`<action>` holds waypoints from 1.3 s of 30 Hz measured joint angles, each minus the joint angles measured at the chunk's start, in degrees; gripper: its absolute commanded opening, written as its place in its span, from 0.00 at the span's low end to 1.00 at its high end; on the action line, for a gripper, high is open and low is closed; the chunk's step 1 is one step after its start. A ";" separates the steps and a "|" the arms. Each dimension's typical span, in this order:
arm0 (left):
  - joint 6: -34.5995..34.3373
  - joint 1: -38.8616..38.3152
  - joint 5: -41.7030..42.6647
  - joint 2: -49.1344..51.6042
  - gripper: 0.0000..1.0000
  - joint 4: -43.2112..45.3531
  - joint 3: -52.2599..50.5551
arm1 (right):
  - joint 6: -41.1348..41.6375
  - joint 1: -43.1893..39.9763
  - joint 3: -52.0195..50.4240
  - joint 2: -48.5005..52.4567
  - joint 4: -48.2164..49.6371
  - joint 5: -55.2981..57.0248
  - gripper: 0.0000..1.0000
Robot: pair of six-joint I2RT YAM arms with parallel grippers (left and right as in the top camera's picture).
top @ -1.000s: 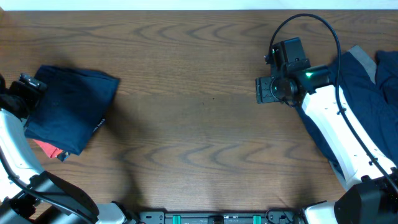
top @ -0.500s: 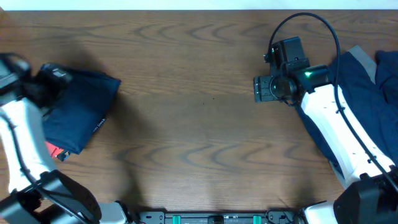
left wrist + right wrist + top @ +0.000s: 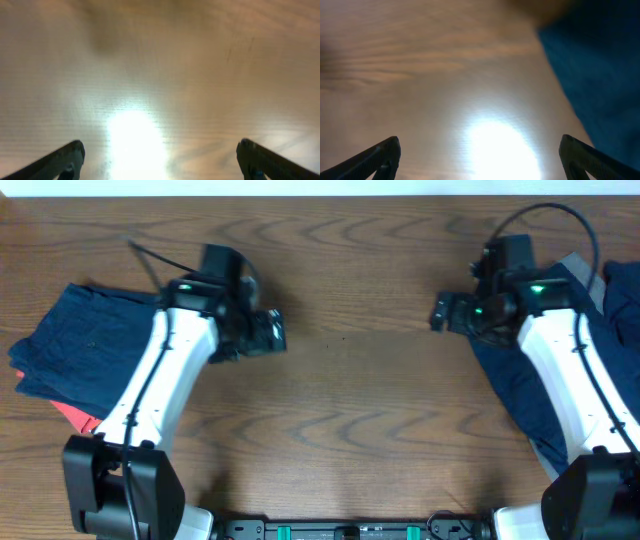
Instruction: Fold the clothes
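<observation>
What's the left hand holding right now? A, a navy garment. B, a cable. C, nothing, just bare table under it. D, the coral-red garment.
C: the left wrist view shows the left hand with fingers spread wide and only the wooden table between them, while in the overhead view the navy clothes lie apart from it.
</observation>
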 measured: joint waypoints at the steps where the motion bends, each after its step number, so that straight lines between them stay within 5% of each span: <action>1: 0.24 -1.14 -0.68 0.15 0.98 -2.05 -0.04 | -0.24 -1.84 0.00 0.02 -2.62 -0.24 0.99; 11: 1.25 -0.42 -3.48 -1.99 0.98 -19.78 -0.20 | -7.48 -10.54 -0.13 -0.28 -18.34 -0.39 0.99; 16: 1.22 -0.26 -3.74 -12.09 0.98 -16.13 -1.81 | -9.31 -10.51 -3.61 -7.08 -14.38 -0.61 0.99; 28: -0.37 -4.20 -15.23 -60.17 0.98 4.02 -24.81 | -9.33 -10.51 -28.70 -50.34 12.68 1.11 0.99; 39: -0.57 -4.31 -17.38 -75.32 0.98 -0.87 -28.52 | -9.31 -10.51 -34.18 -61.68 5.09 2.05 0.99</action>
